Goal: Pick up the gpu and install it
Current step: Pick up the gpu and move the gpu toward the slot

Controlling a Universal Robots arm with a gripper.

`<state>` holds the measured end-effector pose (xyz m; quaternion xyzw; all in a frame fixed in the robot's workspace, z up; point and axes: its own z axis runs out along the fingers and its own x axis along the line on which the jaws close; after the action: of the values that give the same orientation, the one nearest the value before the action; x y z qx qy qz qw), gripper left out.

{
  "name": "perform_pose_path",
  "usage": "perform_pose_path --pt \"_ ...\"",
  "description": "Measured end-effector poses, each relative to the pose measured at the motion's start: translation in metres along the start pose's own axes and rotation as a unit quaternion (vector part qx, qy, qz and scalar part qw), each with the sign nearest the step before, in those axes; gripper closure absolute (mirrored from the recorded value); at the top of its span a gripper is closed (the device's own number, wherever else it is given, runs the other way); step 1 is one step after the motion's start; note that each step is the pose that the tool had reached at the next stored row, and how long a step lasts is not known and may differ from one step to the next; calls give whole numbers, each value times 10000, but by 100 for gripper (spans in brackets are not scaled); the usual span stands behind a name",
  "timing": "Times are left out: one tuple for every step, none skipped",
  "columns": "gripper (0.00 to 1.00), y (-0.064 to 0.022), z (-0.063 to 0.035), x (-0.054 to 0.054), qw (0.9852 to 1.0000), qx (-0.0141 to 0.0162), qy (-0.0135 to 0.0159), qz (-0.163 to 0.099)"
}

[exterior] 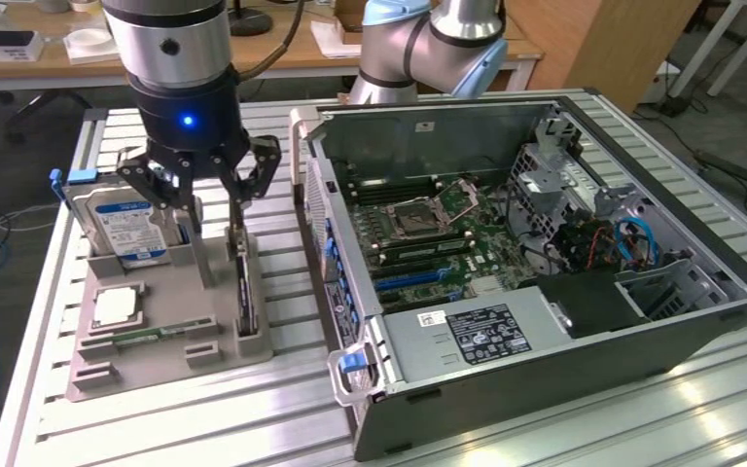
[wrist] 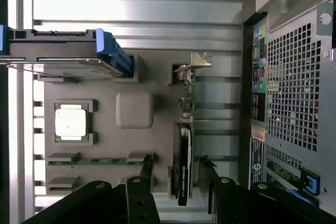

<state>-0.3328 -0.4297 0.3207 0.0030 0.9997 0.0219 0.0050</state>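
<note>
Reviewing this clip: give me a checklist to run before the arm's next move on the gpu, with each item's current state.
1. Gripper jaws open: ok.
2. Gripper straddles the gpu, one finger on each side: ok.
3. Gpu stands on edge in the grey holder, not yet gripped: ok.
4. Hard drive stands apart from the gripper in the wrist view: ok.
5. Computer case side open, motherboard exposed: ok.
6. Expansion slot free of obstructions: cannot tell.
</note>
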Motion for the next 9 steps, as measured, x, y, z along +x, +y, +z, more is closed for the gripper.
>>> perform_pose_path --pt "53 0 10 0 10000 0 0 0" --pt "53 -1 19 0 10000 1 1 0" --pt "53 -2 30 0 10000 0 0 0" --pt "53 -2 40 1 10000 0 0 0" --pt "53 -3 50 1 10000 -4 0 0" --pt "53 -5 59 0 10000 -8 1 0" --pt "53 -6 69 0 10000 -13 0 0" --pt "53 -8 77 1 10000 -16 0 0" --pt "53 -10 86 1 10000 -21 1 0"
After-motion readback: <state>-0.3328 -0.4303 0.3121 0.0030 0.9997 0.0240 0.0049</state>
